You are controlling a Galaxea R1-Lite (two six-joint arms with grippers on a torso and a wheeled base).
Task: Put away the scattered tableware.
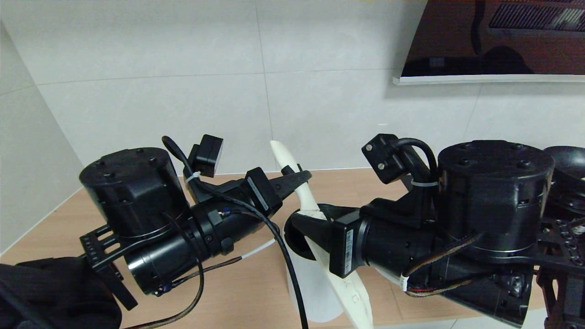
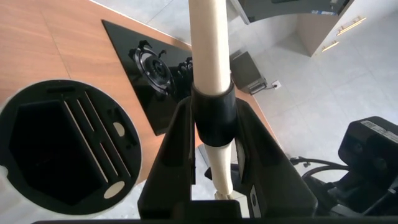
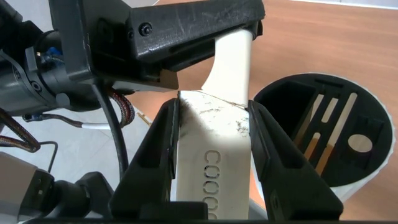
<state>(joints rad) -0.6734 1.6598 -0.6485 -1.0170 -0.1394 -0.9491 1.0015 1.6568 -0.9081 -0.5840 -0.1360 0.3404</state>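
A cream knife is held up in the air between both arms. My left gripper (image 1: 297, 178) is shut on its round handle (image 2: 208, 43). My right gripper (image 1: 306, 221) is shut on the wide flat part (image 3: 214, 149), fingers (image 3: 165, 143) pressed against its two edges. Just below the knife stands a white round utensil holder (image 1: 315, 297) with a black slotted insert (image 2: 118, 115). Its slots are empty. In the right wrist view the left gripper (image 3: 186, 28) clamps the handle just beyond my right fingertips.
The holder stands on a wooden counter (image 1: 55, 228) against a tiled wall. A black gas hob (image 2: 155, 68) is set into the counter beside the holder. A dark range hood (image 1: 493, 36) hangs at the upper right.
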